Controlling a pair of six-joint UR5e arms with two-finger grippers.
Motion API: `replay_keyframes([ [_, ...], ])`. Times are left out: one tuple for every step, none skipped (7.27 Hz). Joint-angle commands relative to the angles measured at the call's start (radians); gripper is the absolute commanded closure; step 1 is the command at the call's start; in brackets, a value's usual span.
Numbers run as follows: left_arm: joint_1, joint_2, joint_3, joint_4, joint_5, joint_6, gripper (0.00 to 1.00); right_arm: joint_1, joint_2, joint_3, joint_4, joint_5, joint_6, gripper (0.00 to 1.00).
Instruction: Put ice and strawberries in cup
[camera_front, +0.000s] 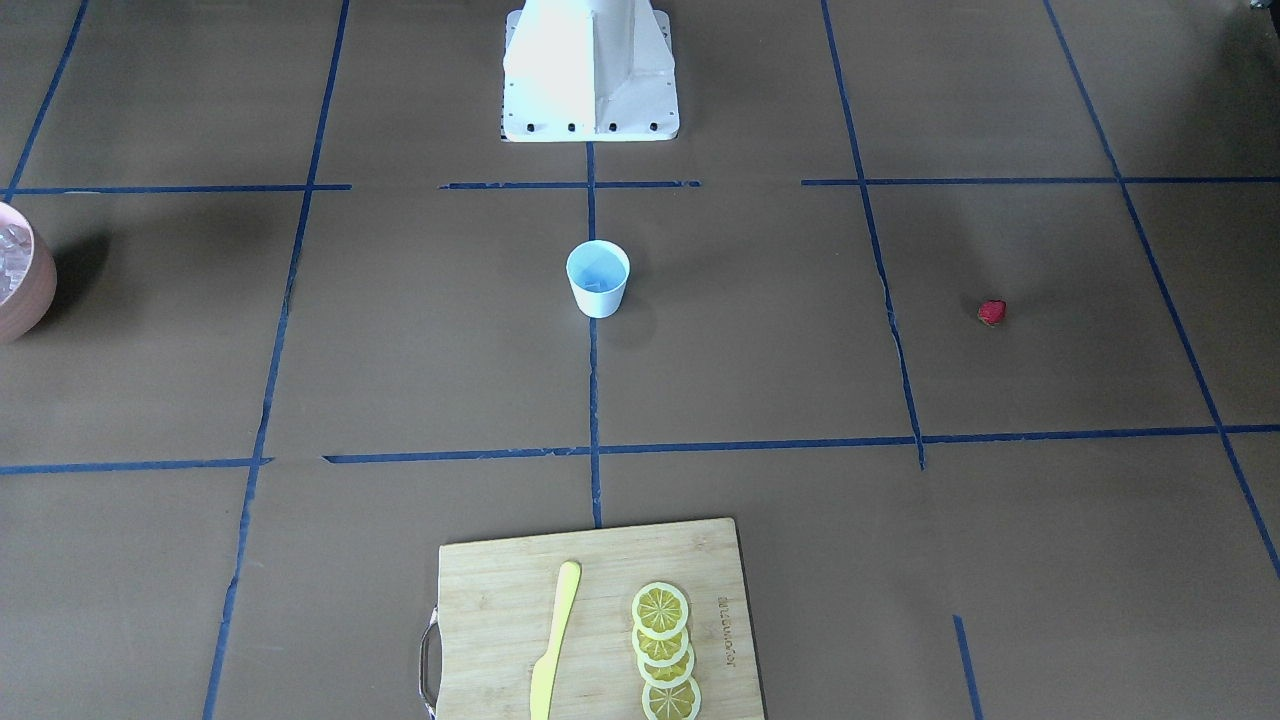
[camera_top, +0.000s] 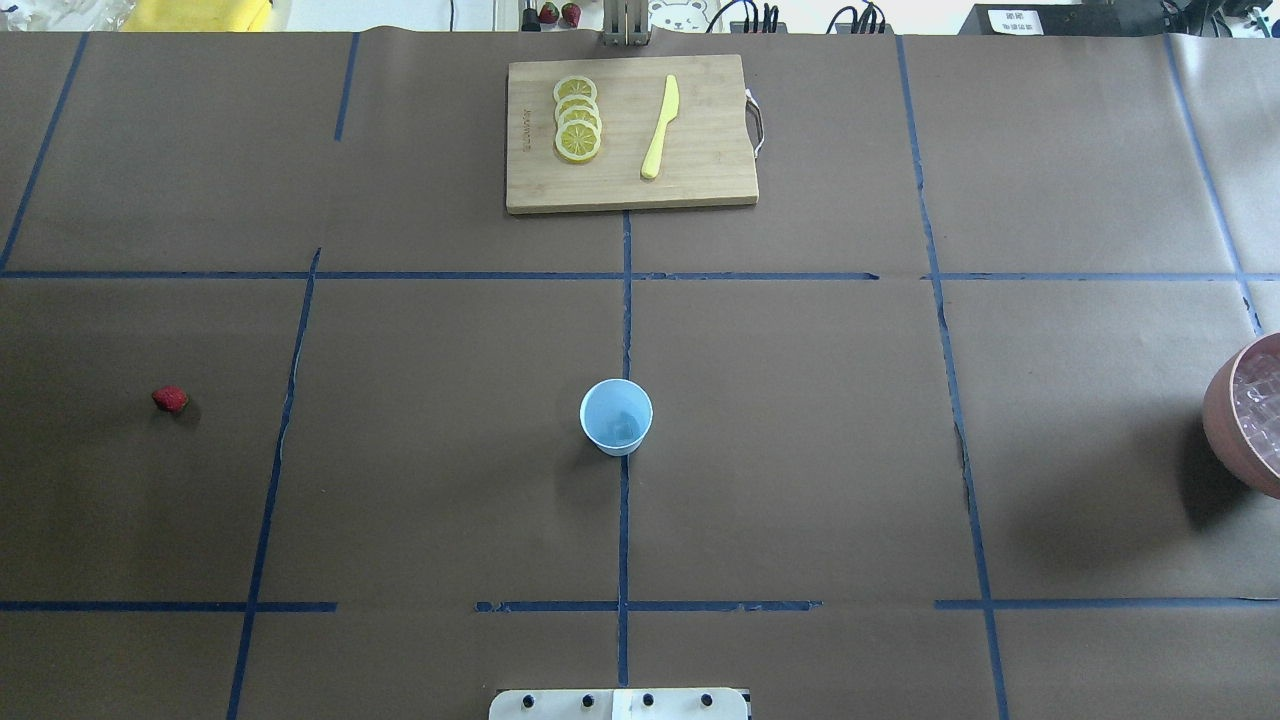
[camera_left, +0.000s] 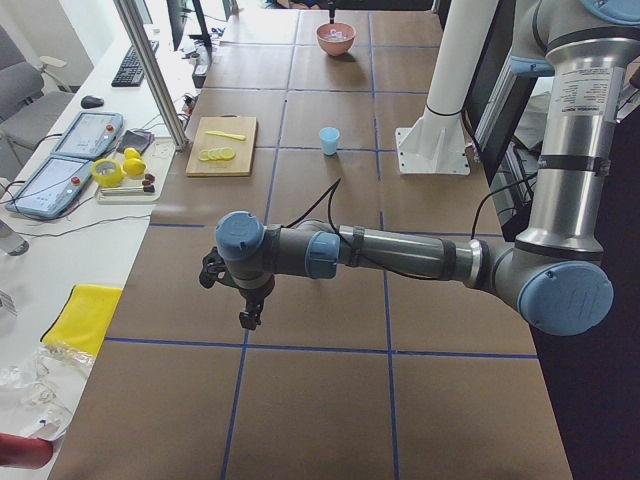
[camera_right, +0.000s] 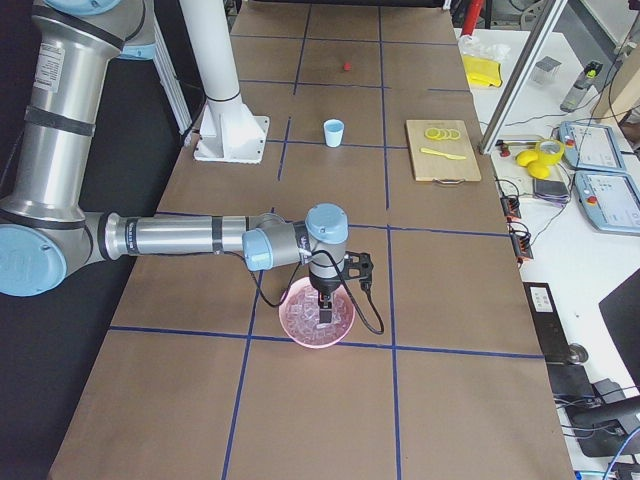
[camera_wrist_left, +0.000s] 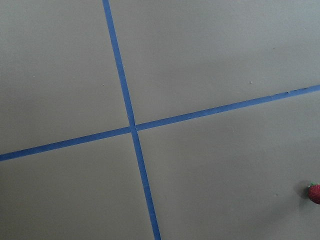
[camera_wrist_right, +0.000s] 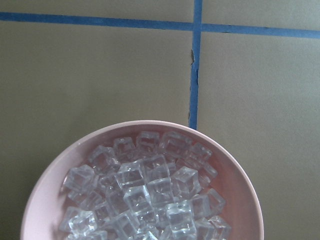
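The pale blue cup stands upright at the table's middle, also in the front view. A faint glassy shape lies in its bottom; I cannot tell what it is. The red strawberry lies alone on the robot's left, at the left wrist view's edge. Ice cubes fill a pink bowl at the far right. My right gripper hangs over the ice in the bowl. My left gripper hovers over bare table. Both are open.
A wooden cutting board with lemon slices and a yellow knife lies at the far side. The robot's white base stands on the near side of the cup. Blue tape lines cross the brown table.
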Motion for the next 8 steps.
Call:
replay_keyframes([
  [0.000,0.001,-0.004,0.001,0.000,0.000,0.00,-0.007,0.002,-0.021,0.011,0.001,0.005,0.02],
  [0.000,0.001,-0.004,0.001,0.000,-0.002,0.00,-0.021,0.002,-0.020,0.011,0.002,0.005,0.11],
  [0.000,0.001,-0.004,0.000,0.000,-0.023,0.00,-0.045,0.002,-0.020,0.011,-0.001,0.002,0.17],
  [0.000,0.001,-0.004,0.000,0.000,-0.035,0.00,-0.065,0.002,-0.018,0.011,-0.001,0.000,0.24],
  [0.000,0.001,-0.004,-0.002,0.000,-0.035,0.00,-0.070,0.002,-0.020,0.012,-0.002,-0.004,0.25],
  [0.000,0.001,-0.005,-0.002,0.000,-0.035,0.00,-0.070,0.002,-0.026,0.011,-0.002,-0.004,0.25],
  [0.000,0.001,-0.005,-0.002,0.000,-0.035,0.00,-0.070,0.002,-0.031,0.012,-0.004,-0.004,0.25],
  [0.000,0.001,-0.005,-0.002,0.000,-0.035,0.00,-0.072,0.017,-0.040,0.011,-0.005,-0.004,0.26],
])
